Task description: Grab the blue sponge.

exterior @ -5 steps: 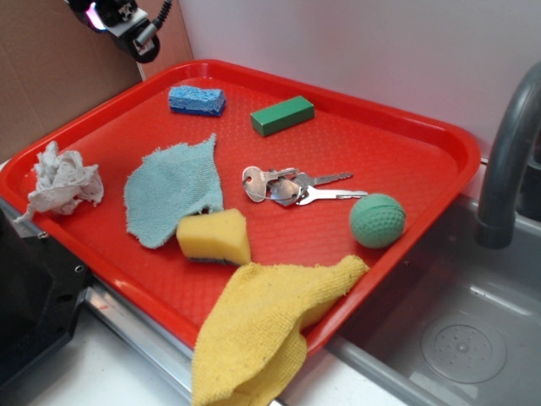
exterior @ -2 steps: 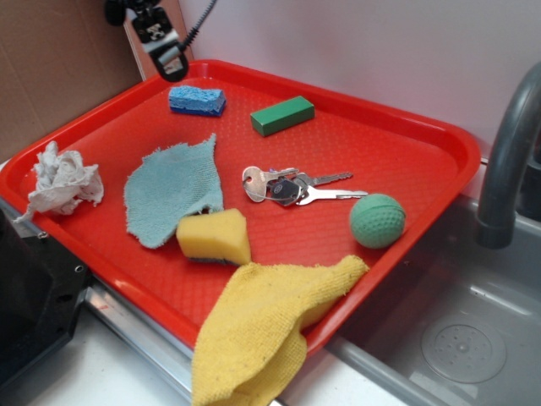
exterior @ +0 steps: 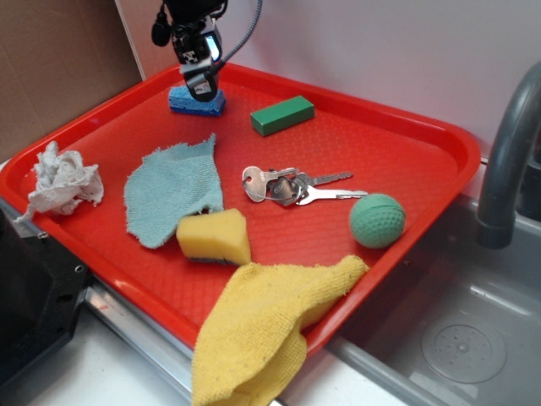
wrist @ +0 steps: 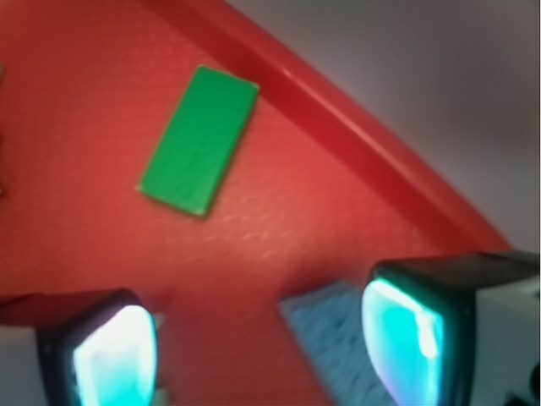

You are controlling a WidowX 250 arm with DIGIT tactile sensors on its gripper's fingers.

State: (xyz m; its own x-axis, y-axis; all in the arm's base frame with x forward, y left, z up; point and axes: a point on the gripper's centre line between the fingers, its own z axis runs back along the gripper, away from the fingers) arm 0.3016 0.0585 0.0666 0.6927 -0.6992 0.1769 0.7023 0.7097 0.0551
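Gripper (exterior: 201, 83) sits at upper left of the exterior view, fingers (wrist: 110, 355) spread wide w/ nothing between them, right over the blue sponge (exterior: 196, 101) near the far rim of the red tray (exterior: 406, 161). In wrist view the sponge shows at bottom centre, partly behind the right finger; green block (wrist: 199, 139) lies upper left, apart from it.

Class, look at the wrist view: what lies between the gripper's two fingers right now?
A corner of the blue sponge sits between the fingers, nearer the one at right of the picture; the rest is bare red tray. The gripper is open.
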